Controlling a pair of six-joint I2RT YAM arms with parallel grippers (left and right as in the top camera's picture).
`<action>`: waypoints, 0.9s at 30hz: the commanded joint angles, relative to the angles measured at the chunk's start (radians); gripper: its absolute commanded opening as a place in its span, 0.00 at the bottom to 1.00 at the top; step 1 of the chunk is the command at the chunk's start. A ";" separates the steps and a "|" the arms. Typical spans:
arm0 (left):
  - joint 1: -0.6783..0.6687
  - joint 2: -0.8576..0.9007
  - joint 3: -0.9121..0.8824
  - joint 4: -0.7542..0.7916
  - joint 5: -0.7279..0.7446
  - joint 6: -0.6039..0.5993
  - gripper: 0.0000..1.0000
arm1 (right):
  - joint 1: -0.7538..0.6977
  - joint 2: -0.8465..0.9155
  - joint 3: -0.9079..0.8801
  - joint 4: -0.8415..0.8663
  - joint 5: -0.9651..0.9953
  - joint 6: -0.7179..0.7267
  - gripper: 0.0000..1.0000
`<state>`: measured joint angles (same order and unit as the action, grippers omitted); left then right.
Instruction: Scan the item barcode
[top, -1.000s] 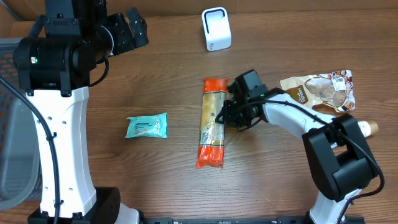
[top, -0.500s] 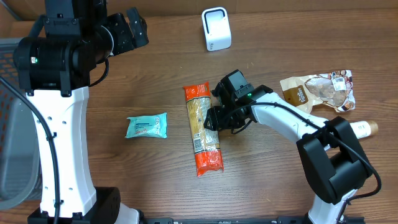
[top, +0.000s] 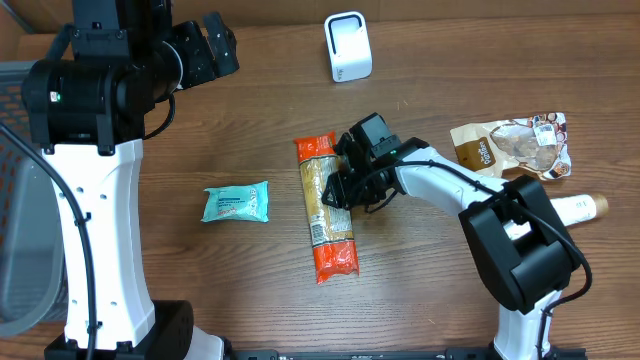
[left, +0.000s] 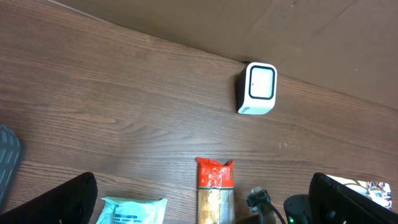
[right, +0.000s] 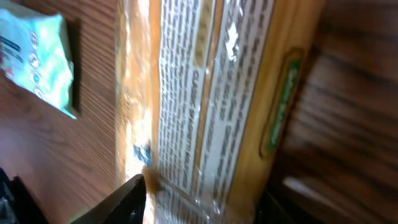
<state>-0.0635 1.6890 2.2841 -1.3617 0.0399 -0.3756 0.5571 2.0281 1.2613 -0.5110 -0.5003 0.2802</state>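
The item, a long spaghetti packet with red ends, lies flat on the table in the middle; its printed label fills the right wrist view. My right gripper hangs low over its upper half, open, one finger at the packet's left edge and the other dark finger at its right edge. No barcode can be made out in the blur. The white scanner stands at the back, also seen from the left wrist. My left gripper is raised at the back left, wide open and empty.
A teal wipes packet lies left of the spaghetti. At the right lie a brown snack bag and a bottle. A grey basket edge shows at the far left.
The spaghetti packet slid left and turned a little a second ago, then stopped. My right gripper let go, opened and shifted left over the packet. The left arm has not moved.
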 joint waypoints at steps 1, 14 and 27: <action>0.003 0.006 0.006 0.003 -0.010 -0.014 1.00 | 0.025 0.068 0.019 0.053 -0.013 0.099 0.55; 0.003 0.006 0.006 0.003 -0.010 -0.014 1.00 | 0.053 0.111 0.019 0.122 -0.119 0.244 0.12; 0.003 0.006 0.006 0.003 -0.010 -0.014 0.99 | -0.031 0.005 0.031 0.161 -0.467 0.203 0.04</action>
<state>-0.0635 1.6890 2.2841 -1.3617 0.0395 -0.3756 0.5735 2.1162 1.2877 -0.3500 -0.8085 0.4992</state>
